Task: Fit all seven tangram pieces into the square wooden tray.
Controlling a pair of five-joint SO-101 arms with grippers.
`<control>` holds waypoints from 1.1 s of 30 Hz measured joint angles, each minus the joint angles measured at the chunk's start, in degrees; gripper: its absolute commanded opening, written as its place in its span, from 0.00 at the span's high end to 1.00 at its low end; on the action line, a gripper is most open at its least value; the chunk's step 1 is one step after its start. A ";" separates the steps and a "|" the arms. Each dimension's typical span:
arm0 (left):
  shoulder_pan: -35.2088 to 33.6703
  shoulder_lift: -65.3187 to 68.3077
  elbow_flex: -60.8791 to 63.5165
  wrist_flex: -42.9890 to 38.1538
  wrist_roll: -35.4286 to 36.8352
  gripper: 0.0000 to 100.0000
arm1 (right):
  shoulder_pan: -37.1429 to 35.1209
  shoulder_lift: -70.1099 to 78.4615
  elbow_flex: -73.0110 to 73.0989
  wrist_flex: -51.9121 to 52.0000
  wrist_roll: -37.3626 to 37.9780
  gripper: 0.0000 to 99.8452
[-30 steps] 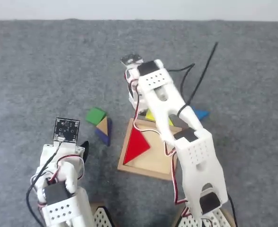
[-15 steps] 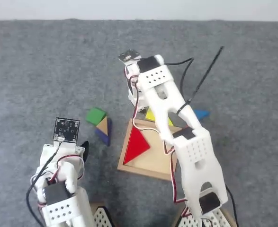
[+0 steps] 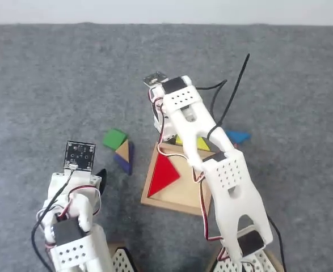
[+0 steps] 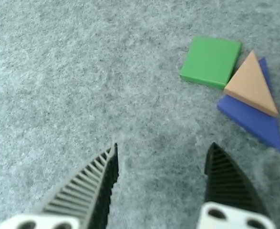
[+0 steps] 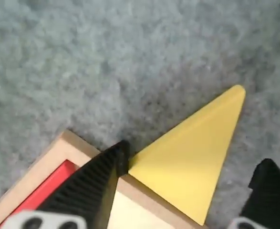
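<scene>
Now the right gripper, jaws open, straddles the yellow triangle at the tray's twelve o'clock edge.

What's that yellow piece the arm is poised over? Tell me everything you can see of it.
The yellow triangle is a flat, smooth, single-coloured piece, seemingly painted wood. It lies flat on the grey carpet just outside the wooden tray, one edge along the tray's far rim; whether it overlaps the rim is unclear. The right gripper is open, with its black fingers on either side of the triangle, one tip at a corner.
</scene>
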 measured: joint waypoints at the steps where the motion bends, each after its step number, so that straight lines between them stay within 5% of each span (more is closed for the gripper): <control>1: 0.00 0.00 0.00 0.00 0.00 0.72 | 0.00 0.35 -0.35 0.00 0.00 0.64; 33: 0.00 0.00 0.00 0.00 0.00 0.72 | 12.40 2.02 -5.45 -4.40 2.46 0.68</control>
